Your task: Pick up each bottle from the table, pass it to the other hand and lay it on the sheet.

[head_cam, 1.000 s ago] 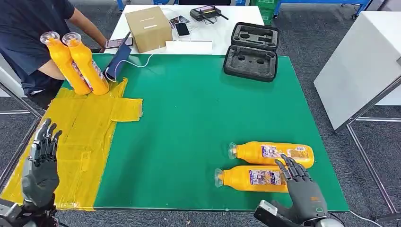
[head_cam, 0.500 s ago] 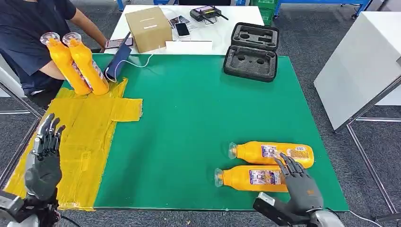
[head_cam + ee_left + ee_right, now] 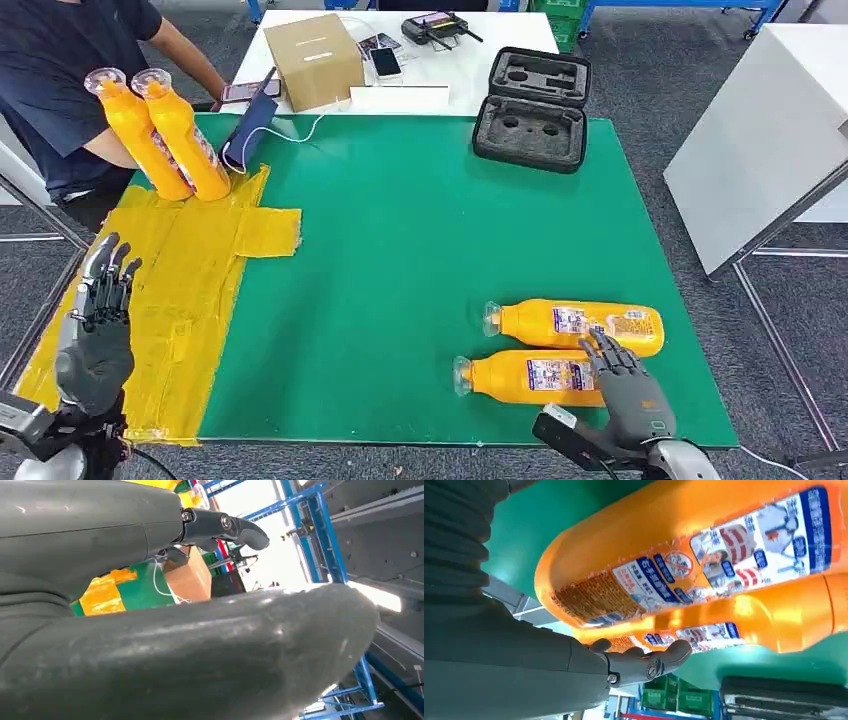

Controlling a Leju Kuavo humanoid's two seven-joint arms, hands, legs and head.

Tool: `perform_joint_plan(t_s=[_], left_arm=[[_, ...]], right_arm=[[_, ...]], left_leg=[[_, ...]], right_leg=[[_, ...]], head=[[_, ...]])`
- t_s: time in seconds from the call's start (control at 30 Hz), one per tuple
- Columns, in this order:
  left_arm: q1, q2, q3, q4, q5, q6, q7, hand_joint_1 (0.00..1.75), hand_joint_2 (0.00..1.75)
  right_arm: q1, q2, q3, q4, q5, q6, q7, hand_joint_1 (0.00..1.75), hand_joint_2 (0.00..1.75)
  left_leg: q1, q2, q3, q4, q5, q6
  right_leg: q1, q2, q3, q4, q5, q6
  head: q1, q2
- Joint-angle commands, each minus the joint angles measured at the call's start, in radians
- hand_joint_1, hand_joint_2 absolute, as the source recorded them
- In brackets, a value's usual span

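The right robot hand [image 3: 628, 385] hangs low over the near edge of the green desk [image 3: 420, 240] with its fingers spread, holding nothing. Its fingertips [image 3: 600, 348] reach over the base end of the nearer bottle [image 3: 525, 376]; whether they touch it cannot be told. This orange bottle lies on its side, cap pointing away from the robot hand toward the middle of the desk. Just beyond it, side by side and almost touching, lies the farther bottle [image 3: 575, 325], also on its side with its cap the same way. In the right wrist view the label of the nearer bottle [image 3: 704, 560] sits close above the index finger.

The left robot hand [image 3: 95, 335] is raised at the desk's near left corner, open and empty, fingers apart and pointing up, over the yellow sheet [image 3: 175, 290]. Well beyond it, at the far end of the sheet, two upright bottles [image 3: 160, 135] stand touching each other, next to a person [image 3: 70, 70].
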Motion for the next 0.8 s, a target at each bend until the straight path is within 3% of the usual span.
perform_joint_plan(t_s=[0.03,0.1,0.13,0.17,0.2,0.33,0.53,0.8], left_arm=[[-0.059,0.02,-0.038,0.086,0.005,-0.004,0.015,0.0,0.0],[-0.075,0.022,-0.048,0.099,0.005,-0.005,0.02,0.0,0.0],[-0.083,0.024,-0.053,0.107,0.005,-0.004,0.023,0.0,0.0],[-0.092,0.026,-0.059,0.115,0.005,-0.004,0.025,0.0,0.0],[-0.103,0.028,-0.065,0.126,0.005,-0.004,0.026,0.0,0.0],[-0.124,0.03,-0.077,0.145,0.009,-0.003,0.03,0.0,0.0],[-0.123,0.031,-0.077,0.145,0.009,-0.004,0.03,0.0,0.0],[-0.123,0.031,-0.077,0.145,0.009,-0.004,0.03,0.0,0.0]], right_arm=[[-0.067,0.036,0.09,0.192,0.076,0.029,0.021,0.0,1.75],[-0.086,0.038,0.131,0.261,0.092,0.037,0.033,0.0,1.75],[-0.093,0.033,0.152,0.289,0.094,0.041,0.04,0.79,1.75],[-0.098,0.027,0.172,0.318,0.097,0.048,0.05,1.4,1.75],[-0.104,0.021,0.197,0.354,0.096,0.051,0.06,1.5,1.75],[-0.121,0.021,0.237,0.433,0.091,0.05,0.079,1.47,1.75],[-0.126,0.021,0.238,0.432,0.091,0.051,0.078,1.47,1.75],[-0.126,0.021,0.238,0.432,0.091,0.051,0.078,1.47,1.75]], left_leg=[[0.002,0.0,0.003,-0.002,0.0,-0.001],[0.002,0.0,0.003,-0.002,0.0,-0.001],[0.003,0.0,0.005,-0.002,0.0,-0.002],[0.002,0.0,0.004,-0.002,0.0,-0.001],[0.003,-0.001,0.006,-0.003,0.001,-0.002],[0.002,-0.001,0.008,-0.002,0.0,-0.001],[0.004,0.006,0.02,-0.002,-0.006,-0.003],[0.006,0.009,0.024,-0.003,-0.004,-0.004]], right_leg=[[0.002,0.001,0.004,-0.003,0.001,-0.001],[0.002,0.001,0.004,-0.003,0.001,-0.001],[0.003,0.002,0.006,-0.004,0.001,-0.002],[0.002,0.001,0.005,-0.004,0.001,-0.002],[0.002,0.0,0.007,-0.005,0.001,-0.002],[0.002,0.0,0.007,-0.003,0.0,-0.001],[0.003,0.007,0.007,-0.004,-0.001,-0.002],[0.005,0.01,0.01,-0.006,0.002,-0.005]], head=[[0.0,0.0],[0.0,0.0],[0.0,0.0],[0.0,0.0],[0.0,0.0],[0.0,0.0],[0.001,0.0],[0.0,0.0]])
